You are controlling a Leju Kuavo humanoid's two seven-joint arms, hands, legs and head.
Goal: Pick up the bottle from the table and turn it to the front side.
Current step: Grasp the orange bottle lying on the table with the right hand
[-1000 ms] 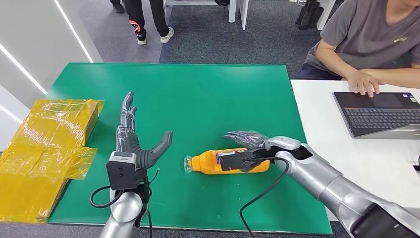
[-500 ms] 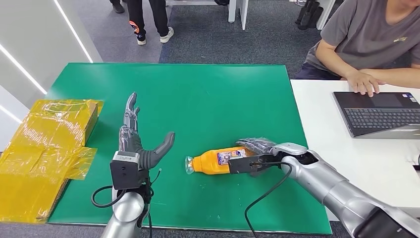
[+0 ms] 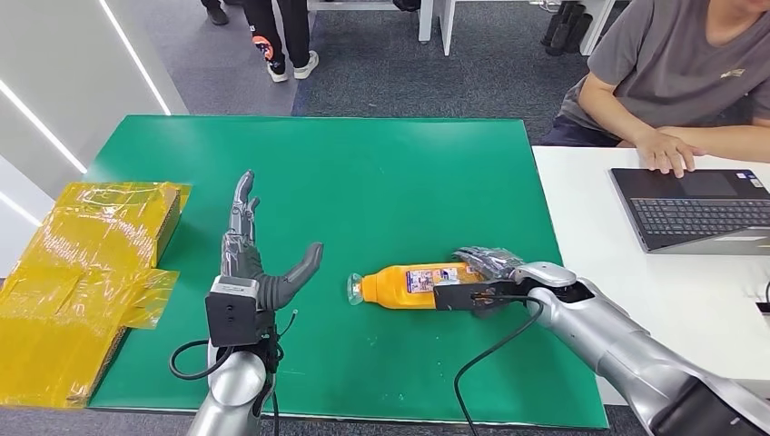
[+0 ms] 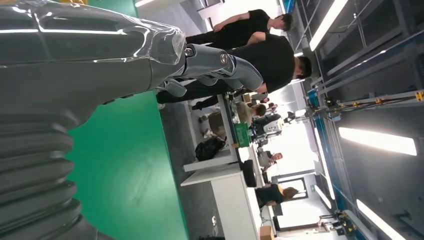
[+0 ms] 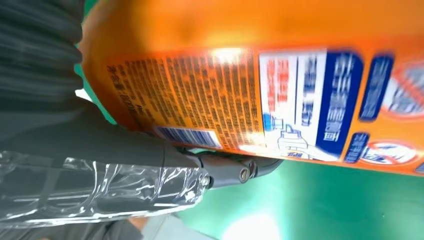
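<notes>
Gripping orange bottle (image 3: 410,286), right hand (image 3: 479,277); label print blurred, barcode visible.

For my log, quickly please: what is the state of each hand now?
Left hand: open, fingers spread, holding nothing, over the green table.
Right hand: closed around the base end of the orange bottle, holding it.

The right hand (image 3: 481,277) grips the bottle (image 3: 409,283) by its base, fingers wrapped over it, arm entering from 4 o'clock. The left hand (image 3: 254,254) is held up open, fingers spread toward 12 o'clock.
</notes>
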